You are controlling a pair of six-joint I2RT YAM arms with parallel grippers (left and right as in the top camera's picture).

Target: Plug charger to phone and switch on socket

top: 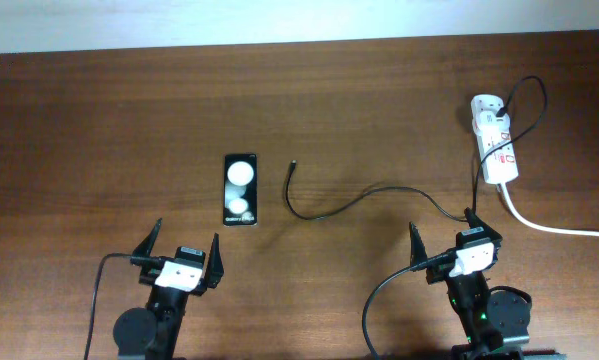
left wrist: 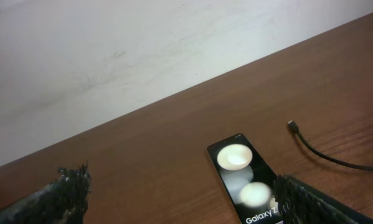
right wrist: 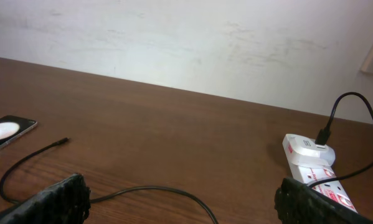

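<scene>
Left pincer [top: 185, 243] and right pincer [top: 441, 232] both spread; a strip of table [top: 271, 190] separates phone [top: 241, 190] from charger [top: 379, 187] tip.

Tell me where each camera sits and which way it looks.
Overhead: above the table, looking straight down; left gripper and right gripper at bottom.
Left wrist: on left arm, facing the wall; own fingers flank the phone.
Right wrist: on right arm, facing wall; own fingers, socket right.
Both wrist views share phone and charger.
</scene>
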